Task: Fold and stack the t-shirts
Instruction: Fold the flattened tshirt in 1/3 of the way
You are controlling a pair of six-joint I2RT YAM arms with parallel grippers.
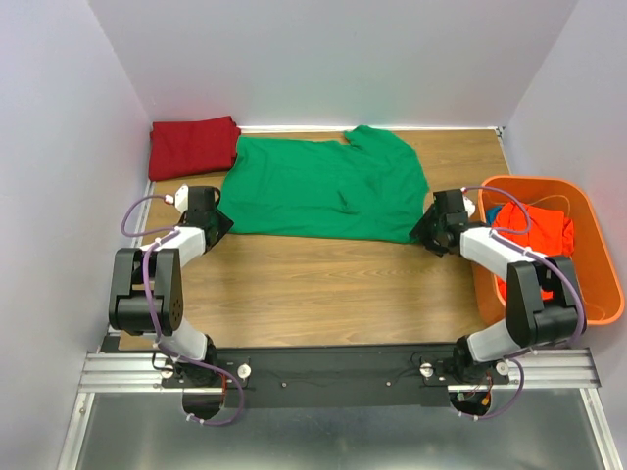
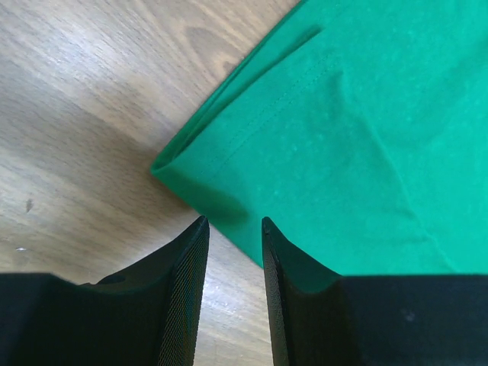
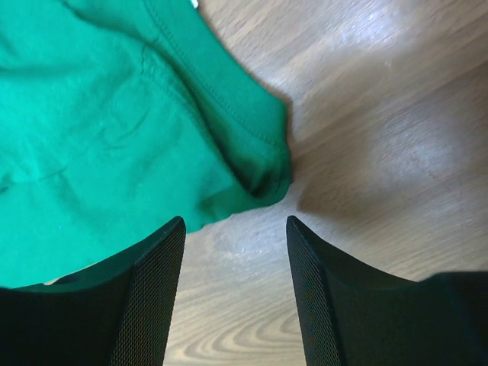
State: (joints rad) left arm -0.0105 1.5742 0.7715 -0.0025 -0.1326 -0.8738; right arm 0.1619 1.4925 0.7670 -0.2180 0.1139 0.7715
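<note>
A bright green t-shirt lies folded in half on the wooden table. A dark red t-shirt lies folded at the back left. A bright orange-red t-shirt sits in the basket. My left gripper is open and empty just off the green shirt's near left corner. My right gripper is open and empty just off the near right corner. Neither touches the cloth.
A rigid orange plastic basket stands at the right edge, with a bit of blue cloth under the orange-red shirt. White walls enclose the table on three sides. Bare wood lies between the green shirt and the arm bases.
</note>
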